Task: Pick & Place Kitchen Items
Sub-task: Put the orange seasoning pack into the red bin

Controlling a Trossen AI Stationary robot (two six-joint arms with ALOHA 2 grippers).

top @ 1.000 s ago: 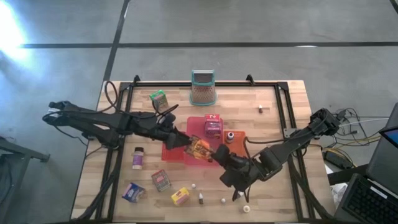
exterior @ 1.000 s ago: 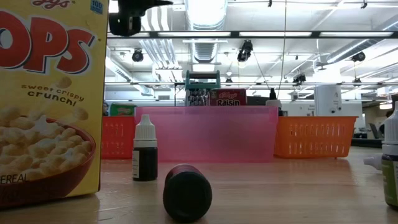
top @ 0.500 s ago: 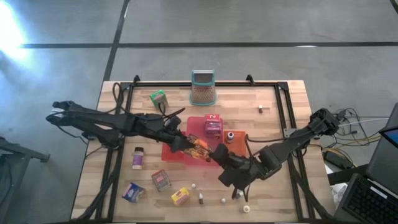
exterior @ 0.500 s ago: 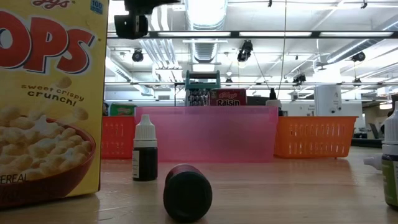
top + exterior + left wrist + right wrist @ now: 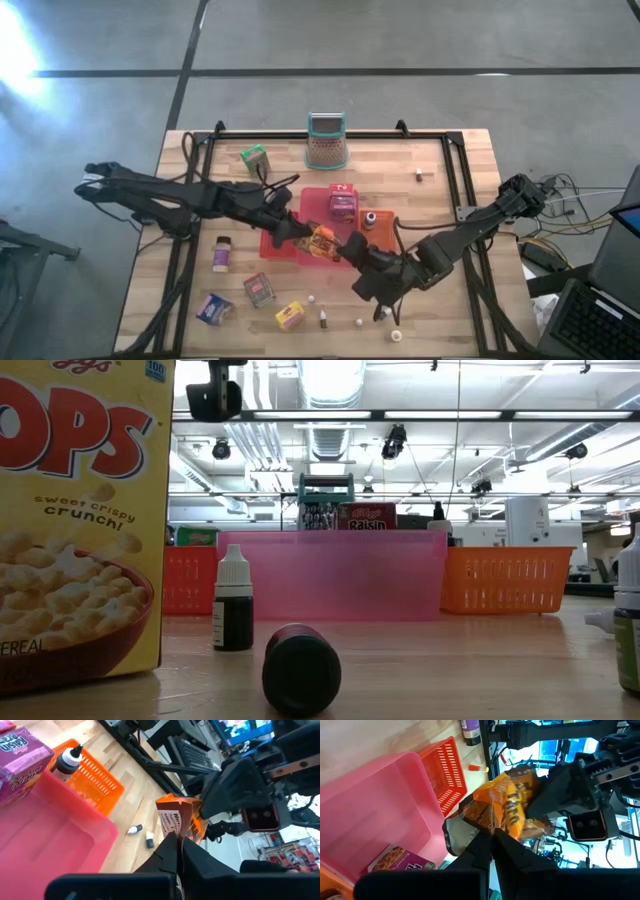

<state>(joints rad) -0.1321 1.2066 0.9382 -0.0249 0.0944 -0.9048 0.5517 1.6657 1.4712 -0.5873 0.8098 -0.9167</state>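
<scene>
Wooden tabletop, seen from above against a grey floor, is filling the centre of the high view. At frame centre, both arms are meeting over the pink tray. The left gripper, reaching in from the left edge, is pinching one end of the orange packet with its fingers closed on it; the right gripper, reaching in from the lower right, is clamping the packet's other end, jaws likewise closed. In the left wrist view the orange packet is standing just beyond the closed fingertips, with the other arm's gripper gripping its far side.

A pink raisin box is lying at upper centre of the tray, and a small capped bottle is standing in the orange basket just right of it. A green box is sitting at upper left of the table, beside the teal-rimmed mesh holder at top centre. Along the lower left, a small jar, a blue box, a red box and a yellow box are lying apart from one another. In the low view, a dropper bottle is standing left of centre before the pink tray.
</scene>
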